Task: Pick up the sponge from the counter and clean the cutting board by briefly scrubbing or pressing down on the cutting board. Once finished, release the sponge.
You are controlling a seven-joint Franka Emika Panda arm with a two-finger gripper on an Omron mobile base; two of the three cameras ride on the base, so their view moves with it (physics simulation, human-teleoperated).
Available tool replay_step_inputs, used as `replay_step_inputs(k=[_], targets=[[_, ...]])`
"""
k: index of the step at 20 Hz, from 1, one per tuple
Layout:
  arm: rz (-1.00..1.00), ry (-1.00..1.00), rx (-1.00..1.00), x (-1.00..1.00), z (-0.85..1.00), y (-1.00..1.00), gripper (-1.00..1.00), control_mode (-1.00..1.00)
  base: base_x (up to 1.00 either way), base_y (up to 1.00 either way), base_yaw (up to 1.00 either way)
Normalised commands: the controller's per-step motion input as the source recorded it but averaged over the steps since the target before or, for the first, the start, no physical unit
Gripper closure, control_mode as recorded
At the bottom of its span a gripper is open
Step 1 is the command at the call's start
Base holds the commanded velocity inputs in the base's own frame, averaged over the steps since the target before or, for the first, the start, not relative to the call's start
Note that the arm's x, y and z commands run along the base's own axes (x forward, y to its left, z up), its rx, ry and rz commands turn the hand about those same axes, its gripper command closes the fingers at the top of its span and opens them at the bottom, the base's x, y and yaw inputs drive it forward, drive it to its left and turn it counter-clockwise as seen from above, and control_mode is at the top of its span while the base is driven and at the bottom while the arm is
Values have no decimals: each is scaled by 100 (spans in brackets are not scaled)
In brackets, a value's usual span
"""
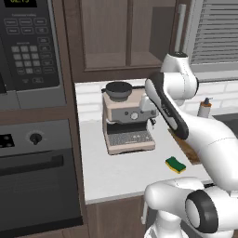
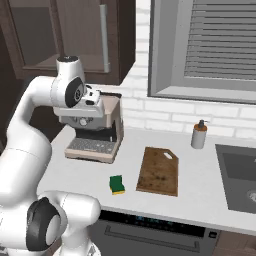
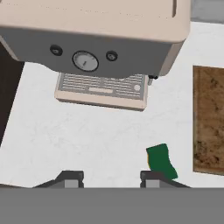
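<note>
The sponge [image 1: 175,164] [image 2: 117,184], a small green-topped block on a yellow base, lies on the light counter [image 1: 116,172] [image 2: 200,195] near its front edge. The brown wooden cutting board [image 2: 159,171] [image 1: 188,148] lies flat just to its right, partly behind my arm in the left base view. My gripper [image 3: 111,177] [image 2: 92,100] hangs high in front of the coffee machine, looking down. Its fingers stand apart with nothing between them. In the hand view the sponge [image 3: 162,161] sits just right of the right fingertip [image 3: 151,177], and the cutting board [image 3: 208,118] runs along the right edge.
A beige coffee machine [image 1: 125,121] [image 2: 97,132] [image 3: 96,39] stands at the back left of the counter. A soap bottle [image 2: 199,135] [image 1: 204,108] stands by the wall, and a sink [image 2: 240,175] lies at the right. Microwave [image 1: 28,46] and oven [image 1: 37,172] are left.
</note>
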Motion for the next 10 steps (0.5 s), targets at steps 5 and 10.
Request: replay_step_inputs(k=[5, 10], targets=[[3, 7, 0, -2, -13, -21, -100, -100, 0, 0, 0], [17, 8, 0, -45, -54, -71, -100, -100, 0, 0, 0]])
